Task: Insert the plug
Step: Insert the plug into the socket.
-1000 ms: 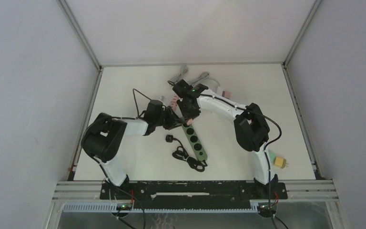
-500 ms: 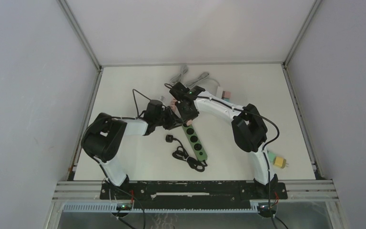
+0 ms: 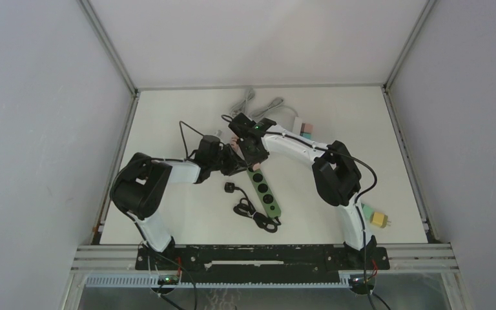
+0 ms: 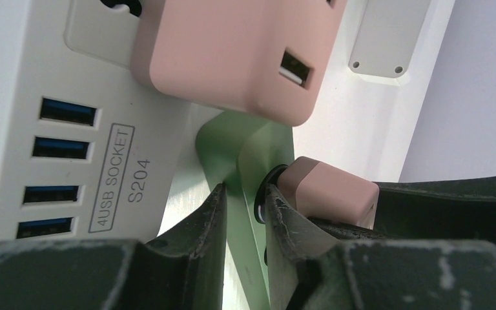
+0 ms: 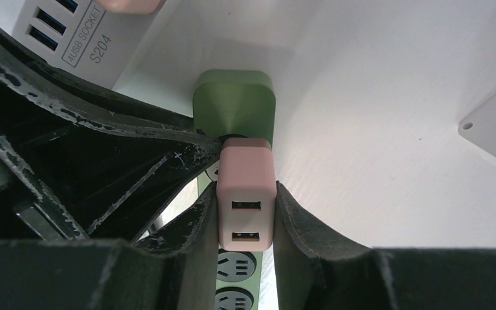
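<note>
**A:** right gripper point(image 5: 246, 216)?
**B:** Clamped on the pink charger point(image 5: 245, 174), one finger on each flank. The two USB ports face the wrist cam.
**A:** Where's the charger relative to the strip?
**B:** Centre of the right wrist view, with its nose against the end socket of the green power strip point(image 5: 234, 103). The front face meets the black socket rim. Pins are hidden, so I can't tell how deep it sits.
**A:** left gripper point(image 4: 244, 194)?
**B:** Narrow gap. Its fingers point(image 4: 210, 219) pinch the strip's end from both sides, lower middle of the left wrist view. The charger is just right of them.
**A:** Neighbours?
**B:** A white USB hub point(image 4: 51, 129) is at the left of that view, just beside the strip's end. A bigger pink adapter point(image 4: 232, 51) sits on its socket face at the top of the frame. In the top view both grippers meet mid-frame at the strip's far end, and the strip runs down and slightly right on the table point(image 3: 336, 116). A black plug point(image 3: 231, 187) lies just left of the strip, with its coiled cable point(image 3: 256, 217) below it.
</note>
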{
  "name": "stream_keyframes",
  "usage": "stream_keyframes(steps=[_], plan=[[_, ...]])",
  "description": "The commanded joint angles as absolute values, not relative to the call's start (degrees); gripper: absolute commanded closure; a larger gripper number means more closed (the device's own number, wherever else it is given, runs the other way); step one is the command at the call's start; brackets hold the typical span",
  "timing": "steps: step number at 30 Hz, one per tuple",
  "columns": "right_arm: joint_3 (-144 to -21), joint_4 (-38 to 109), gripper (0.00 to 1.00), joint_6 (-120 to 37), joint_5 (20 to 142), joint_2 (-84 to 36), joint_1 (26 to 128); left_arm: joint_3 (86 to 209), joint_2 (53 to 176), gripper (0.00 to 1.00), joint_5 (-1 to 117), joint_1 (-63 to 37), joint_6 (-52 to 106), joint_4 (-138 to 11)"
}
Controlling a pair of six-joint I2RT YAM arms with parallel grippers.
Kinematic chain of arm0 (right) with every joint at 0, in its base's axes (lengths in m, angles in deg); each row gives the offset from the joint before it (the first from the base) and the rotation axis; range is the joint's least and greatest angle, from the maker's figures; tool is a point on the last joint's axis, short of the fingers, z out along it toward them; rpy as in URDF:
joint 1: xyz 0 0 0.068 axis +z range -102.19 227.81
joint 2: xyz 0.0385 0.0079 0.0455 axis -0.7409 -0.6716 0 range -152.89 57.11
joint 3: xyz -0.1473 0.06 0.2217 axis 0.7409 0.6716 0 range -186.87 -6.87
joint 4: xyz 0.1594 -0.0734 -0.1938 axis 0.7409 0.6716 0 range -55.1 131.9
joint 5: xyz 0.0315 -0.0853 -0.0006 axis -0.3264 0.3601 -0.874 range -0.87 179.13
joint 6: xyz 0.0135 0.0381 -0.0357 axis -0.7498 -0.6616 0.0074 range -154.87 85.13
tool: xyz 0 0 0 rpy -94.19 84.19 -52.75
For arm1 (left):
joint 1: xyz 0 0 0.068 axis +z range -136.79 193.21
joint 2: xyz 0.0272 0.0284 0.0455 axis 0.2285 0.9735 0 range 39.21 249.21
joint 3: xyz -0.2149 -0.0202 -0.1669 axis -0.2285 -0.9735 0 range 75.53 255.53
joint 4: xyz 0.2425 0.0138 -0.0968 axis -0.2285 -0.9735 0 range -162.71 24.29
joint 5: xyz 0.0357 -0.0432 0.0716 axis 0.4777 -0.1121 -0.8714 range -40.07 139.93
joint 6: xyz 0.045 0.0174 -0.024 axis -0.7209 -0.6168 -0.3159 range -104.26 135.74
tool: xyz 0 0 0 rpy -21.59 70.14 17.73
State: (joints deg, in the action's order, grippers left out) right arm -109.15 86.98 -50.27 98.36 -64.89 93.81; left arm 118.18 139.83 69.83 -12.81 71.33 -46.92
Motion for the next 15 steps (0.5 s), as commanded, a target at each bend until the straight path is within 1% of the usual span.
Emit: stream_keyframes(steps=[1, 6, 15], plan=[[-104.70, 86.77, 1.00, -49.99, 95.76, -67.20, 92.10, 117.10, 141.16, 0.71, 70.33, -14.13, 72.44, -43.94], [-104.43, 87.24, 1.00, -49.42, 96.45, -68.11, 92.29, 117.23, 141.17, 0.71, 70.79, -14.14, 73.09, -43.32], [-104.08, 87.76, 1.00, -48.64, 97.23, -71.64, 95.53, 116.08, 141.55, 0.72, 71.24, -14.20, 74.41, -41.35]])
